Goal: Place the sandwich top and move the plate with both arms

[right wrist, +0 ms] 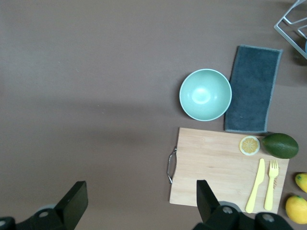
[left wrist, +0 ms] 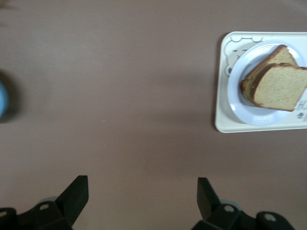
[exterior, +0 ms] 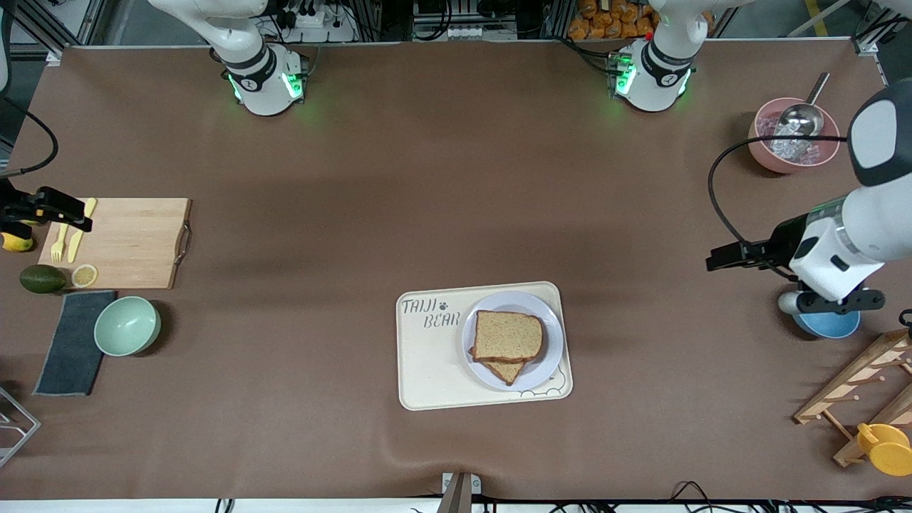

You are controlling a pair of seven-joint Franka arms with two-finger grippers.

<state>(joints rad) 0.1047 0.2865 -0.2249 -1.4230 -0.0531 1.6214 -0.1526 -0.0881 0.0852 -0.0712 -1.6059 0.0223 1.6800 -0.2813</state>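
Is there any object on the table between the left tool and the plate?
No, nothing visible. The left tool, open, hangs over bare table near the blue bowl. Only brown table lies between it and the plate, which sits on the tray.

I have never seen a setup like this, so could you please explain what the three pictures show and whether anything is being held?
Two white robot arms are bolted along one edge of a brown table. One picture looks down from a high camera facing them; the other two come from cameras on the arms' wrists. Each arm ends in a two-fingered hand. The left hand hangs open over the table near a blue bowl; the right hand hangs open over the cutting board. Neither holds anything. Mid-table, a cream tray carries a plate with the sandwich, its top slice already on. A green bowl, a cloth and an avocado lie near the board.
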